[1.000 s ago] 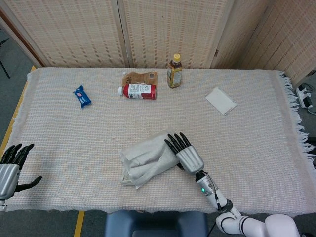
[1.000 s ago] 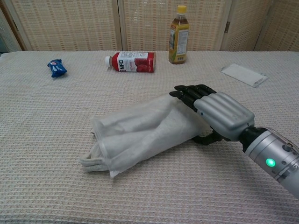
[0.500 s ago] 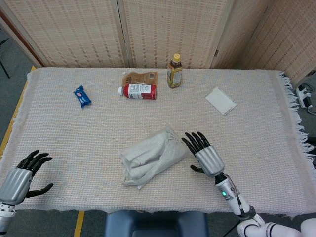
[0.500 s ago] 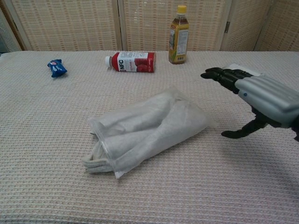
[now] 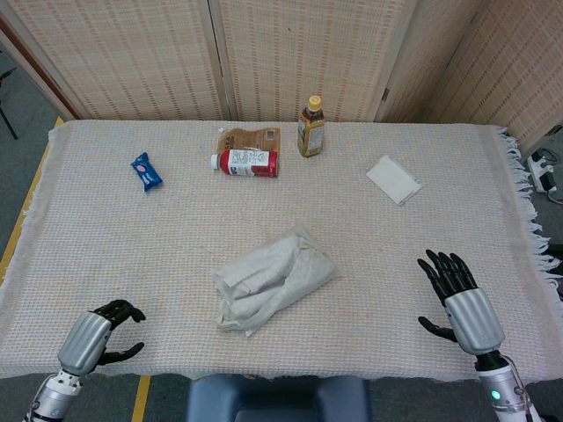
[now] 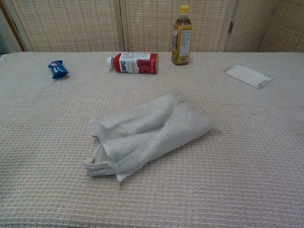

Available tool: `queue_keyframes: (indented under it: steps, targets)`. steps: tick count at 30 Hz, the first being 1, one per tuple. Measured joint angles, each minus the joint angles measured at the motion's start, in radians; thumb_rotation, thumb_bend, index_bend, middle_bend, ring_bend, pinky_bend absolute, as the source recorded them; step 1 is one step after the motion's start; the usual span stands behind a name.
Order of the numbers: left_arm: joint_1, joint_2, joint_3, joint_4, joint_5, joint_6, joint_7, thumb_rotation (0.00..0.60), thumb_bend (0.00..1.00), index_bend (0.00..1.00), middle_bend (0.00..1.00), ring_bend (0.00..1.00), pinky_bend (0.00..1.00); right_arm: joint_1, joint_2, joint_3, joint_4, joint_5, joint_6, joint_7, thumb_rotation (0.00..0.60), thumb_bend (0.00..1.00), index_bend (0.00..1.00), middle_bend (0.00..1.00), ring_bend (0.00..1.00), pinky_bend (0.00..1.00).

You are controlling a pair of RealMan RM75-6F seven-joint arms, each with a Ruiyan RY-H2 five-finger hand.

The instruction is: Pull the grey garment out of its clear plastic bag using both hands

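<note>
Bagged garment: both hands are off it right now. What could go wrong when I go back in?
1. The grey garment pokes out only at the clear plastic bag's near-left mouth; gripping mid-bag may drag everything together.
2. The right hand and left hand sit apart from it near the table edge, outside the chest view, so the approach depends on the head view alone.

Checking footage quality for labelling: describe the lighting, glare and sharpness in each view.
Head view: even, soft light, faint shadows, all sharp; both robot hands, left and right, are crisp. Chest view: the clear plastic bag shows only mild sheen, no harsh glare; the grey garment stays readable.
</note>
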Motion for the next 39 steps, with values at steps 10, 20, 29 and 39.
queue_keyframes:
  steps: [10,20,29,39]
  targets:
    - [-0.050,-0.239,-0.004,0.177,0.023,-0.029,-0.011,0.600,0.22,0.61,1.00,1.00,1.00,-0.001,0.007,0.009,-0.003,0.012,-0.042,0.000,0.600,0.07,0.00,0.00,0.00,0.00]
    - [-0.070,-0.393,-0.010,0.285,0.013,-0.029,0.019,0.600,0.28,0.58,1.00,1.00,1.00,0.001,0.017,0.014,-0.010,0.016,-0.073,0.005,0.600,0.07,0.00,0.00,0.00,0.00]
    - [-0.093,-0.532,-0.024,0.442,-0.001,-0.006,0.007,0.600,0.33,0.55,1.00,1.00,1.00,0.001,0.028,0.019,-0.018,0.025,-0.091,0.008,0.600,0.07,0.00,0.00,0.00,0.00]
    - [-0.113,-0.585,-0.021,0.493,-0.025,-0.003,0.000,0.600,0.30,0.50,1.00,1.00,1.00,0.000,0.039,0.024,-0.026,0.029,-0.102,0.011,0.600,0.07,0.00,0.00,0.00,0.00]
